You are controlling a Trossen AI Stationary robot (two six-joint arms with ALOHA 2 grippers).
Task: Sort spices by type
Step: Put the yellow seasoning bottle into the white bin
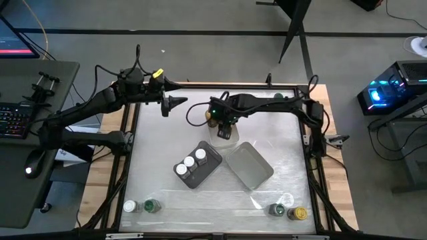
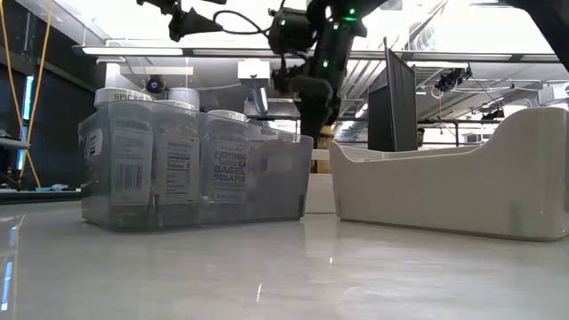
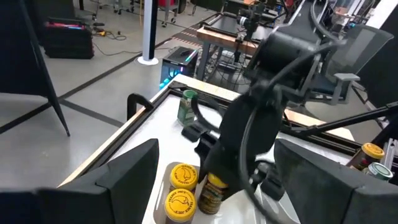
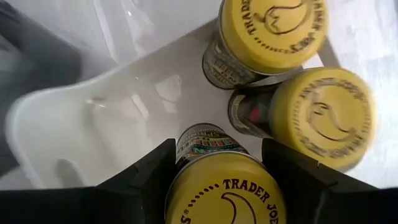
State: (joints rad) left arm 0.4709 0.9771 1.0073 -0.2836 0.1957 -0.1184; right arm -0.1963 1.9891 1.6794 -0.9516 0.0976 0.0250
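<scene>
My right gripper (image 1: 225, 128) points steeply down over a small white tray (image 4: 93, 124) near the table's far middle and is shut on a yellow-lidded spice jar (image 4: 224, 193). Two more yellow-lidded jars (image 4: 273, 28) (image 4: 323, 115) stand upright in that tray beside it. A grey tray (image 1: 208, 167) at the table's middle holds three white-lidded jars (image 1: 189, 162). My left gripper (image 1: 175, 102) hangs open above the far left of the table, holding nothing. My right gripper pinches the jar's upper end, at the lid's rim (image 4: 180, 186), between its two fingers (image 4: 149, 177). The fingers come from above, pointing steeply down. The jar hangs upright over the white tray's floor; its bottom is hidden, so whether it stands on the tray cannot be told.
An empty light tray (image 1: 250, 165) lies right of the grey one. A white-lidded jar (image 1: 130, 207) and a green-lidded jar (image 1: 152, 205) stand near left; a green-lidded jar (image 1: 277, 210) and a yellow-lidded jar (image 1: 299, 213) stand near right. Another green-lidded jar (image 3: 186, 106) stands by the far edge.
</scene>
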